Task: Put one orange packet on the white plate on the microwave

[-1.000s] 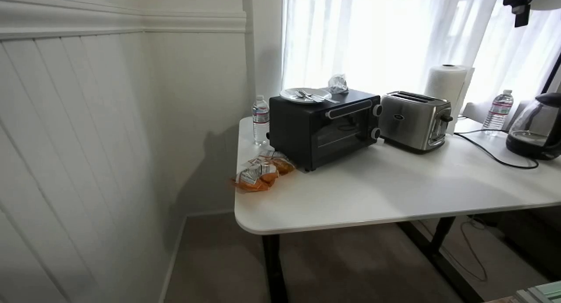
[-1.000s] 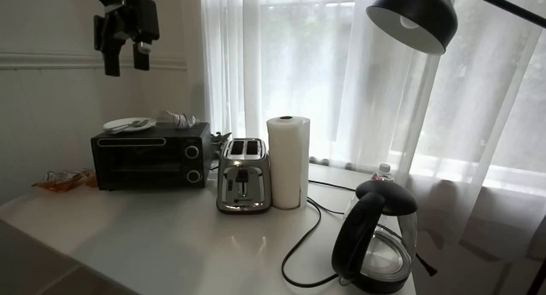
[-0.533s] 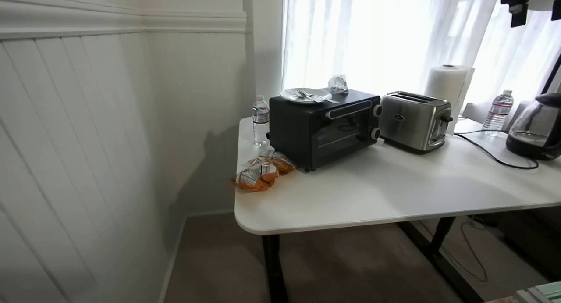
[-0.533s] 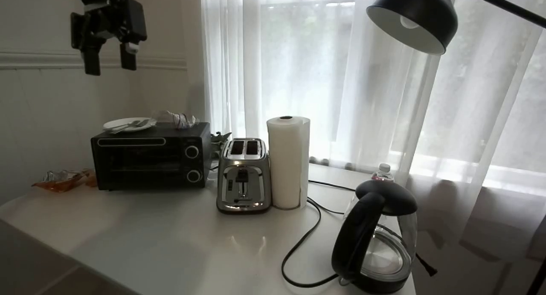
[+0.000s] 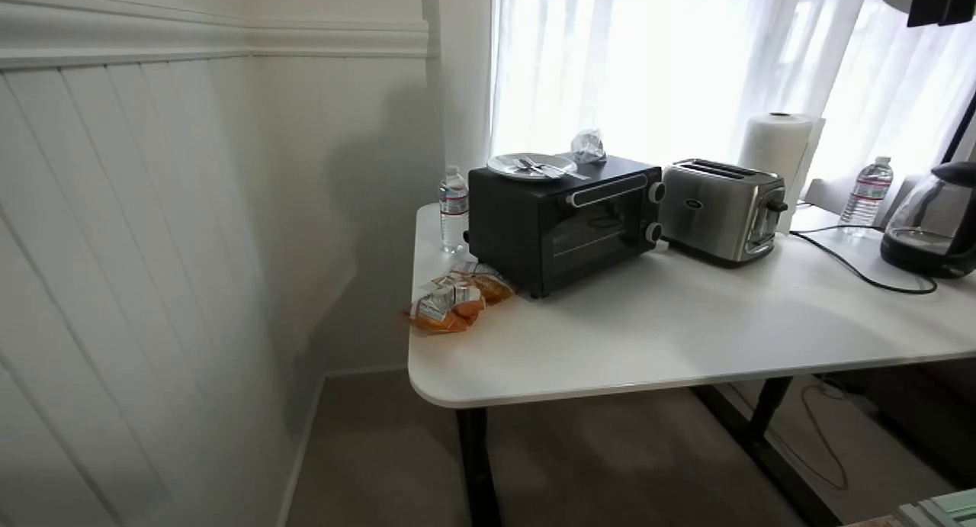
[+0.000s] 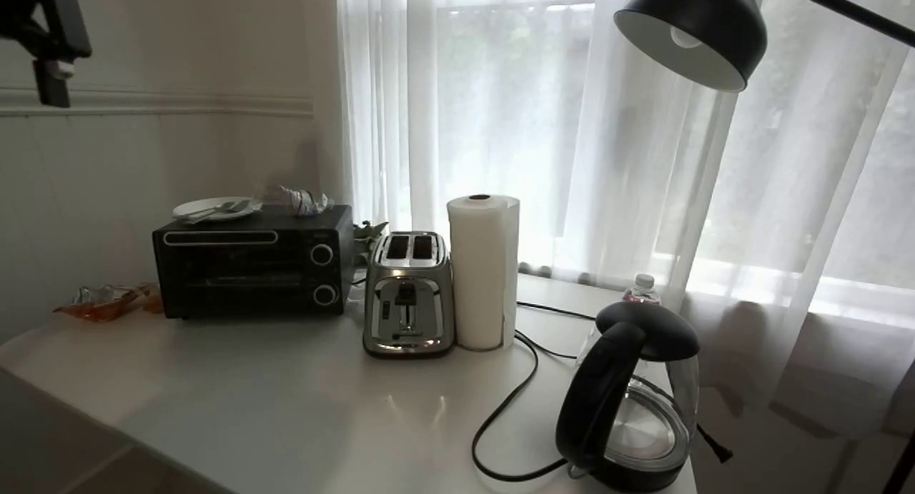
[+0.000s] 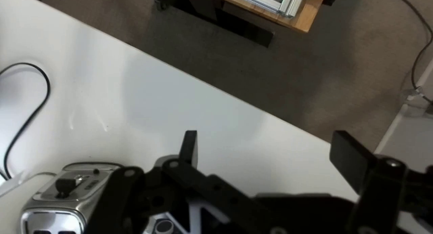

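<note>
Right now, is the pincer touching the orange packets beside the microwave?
Apart. In both exterior views, the pincer hangs near the top of the frame, with a plain gap between it and the orange packets below.

No readable text in any view. In an exterior view, an oval badge (image 5: 694,204) on the side of the chrome toaster (image 5: 705,228), with any lettering too small to make out. Blurred print on pale panels (image 5: 440,301) of the crinkled orange packets (image 5: 462,313). Around two clear bottles (image 5: 453,233), red-striped labels (image 5: 455,204), likewise too tiny and soft to decipher.
</note>
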`<state>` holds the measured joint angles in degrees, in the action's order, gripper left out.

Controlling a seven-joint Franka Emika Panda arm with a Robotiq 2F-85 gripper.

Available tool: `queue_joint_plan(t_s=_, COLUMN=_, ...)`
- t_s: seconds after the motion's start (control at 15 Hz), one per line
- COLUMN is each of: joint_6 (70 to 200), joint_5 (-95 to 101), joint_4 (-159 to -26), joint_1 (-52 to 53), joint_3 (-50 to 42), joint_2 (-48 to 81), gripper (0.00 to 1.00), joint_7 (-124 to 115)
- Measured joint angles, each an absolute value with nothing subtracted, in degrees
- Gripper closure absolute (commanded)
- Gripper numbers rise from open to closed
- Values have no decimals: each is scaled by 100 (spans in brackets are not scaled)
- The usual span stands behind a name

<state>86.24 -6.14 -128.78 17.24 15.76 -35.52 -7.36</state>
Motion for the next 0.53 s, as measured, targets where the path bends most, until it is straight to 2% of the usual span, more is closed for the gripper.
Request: queue_joint_plan(t_s=0.53, joint_6=10488, joint_5=-679, joint_4=-13716, joint_1=2706, joint_3=2969, joint_2=-3811, gripper=0, joint_7=-618)
